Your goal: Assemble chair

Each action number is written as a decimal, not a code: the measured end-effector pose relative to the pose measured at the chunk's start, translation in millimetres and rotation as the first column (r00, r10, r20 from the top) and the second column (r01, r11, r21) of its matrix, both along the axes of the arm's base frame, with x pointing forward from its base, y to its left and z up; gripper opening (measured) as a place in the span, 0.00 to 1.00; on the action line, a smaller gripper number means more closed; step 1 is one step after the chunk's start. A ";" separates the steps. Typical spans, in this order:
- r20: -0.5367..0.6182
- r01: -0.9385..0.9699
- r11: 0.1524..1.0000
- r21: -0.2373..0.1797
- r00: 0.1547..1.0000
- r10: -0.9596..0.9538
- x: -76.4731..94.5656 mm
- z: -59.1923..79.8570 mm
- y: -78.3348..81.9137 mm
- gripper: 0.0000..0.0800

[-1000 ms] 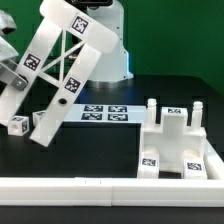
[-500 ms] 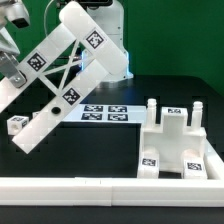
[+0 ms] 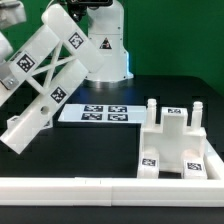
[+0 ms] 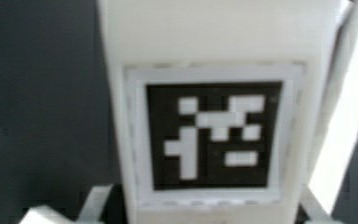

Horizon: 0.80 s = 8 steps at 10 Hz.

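Note:
The X-braced white frame (image 3: 50,75) with square tags hangs tilted in the air at the exterior view's left, its lower end near the table. My gripper (image 3: 73,12) holds it by its left post, partly cut off by the picture's left edge. In the wrist view a white post of the frame with a black-and-white tag (image 4: 202,130) fills the picture, and the gripper (image 4: 206,205) is shut round it; its blurred fingers (image 4: 105,200) show on either side. A blocky white chair part (image 3: 172,142) with upright posts stands on the table at the right.
The marker board (image 3: 105,113) lies flat on the black table behind the middle. The long low white rail (image 3: 110,188) runs along the front edge. The arm's white base (image 3: 108,50) stands at the back.
The held frame has turned and swung toward the exterior view's left, its lower end dropping closer to the table. A small tagged block seen at the left earlier is now covered by it.

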<state>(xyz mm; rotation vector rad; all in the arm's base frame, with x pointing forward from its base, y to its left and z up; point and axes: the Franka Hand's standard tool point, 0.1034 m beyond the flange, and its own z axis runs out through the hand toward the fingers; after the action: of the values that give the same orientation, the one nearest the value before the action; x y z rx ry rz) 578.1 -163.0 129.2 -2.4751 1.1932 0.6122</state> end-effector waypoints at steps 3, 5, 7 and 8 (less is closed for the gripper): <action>-0.068 -0.080 0.995 -0.053 0.995 0.077 -0.1 -6.3 10.5 0.36; -0.151 -0.254 0.960 -0.116 0.960 0.236 -0.7 -12.1 5.4 0.36; -0.116 -0.305 0.939 -0.160 0.950 0.289 13.1 -13.1 10.8 0.36; -0.106 -0.305 0.937 -0.168 0.951 0.291 15.0 -15.0 11.5 0.36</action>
<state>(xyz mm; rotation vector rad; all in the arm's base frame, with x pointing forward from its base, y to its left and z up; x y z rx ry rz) 593.1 -151.5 114.2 -2.8425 0.9426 0.7149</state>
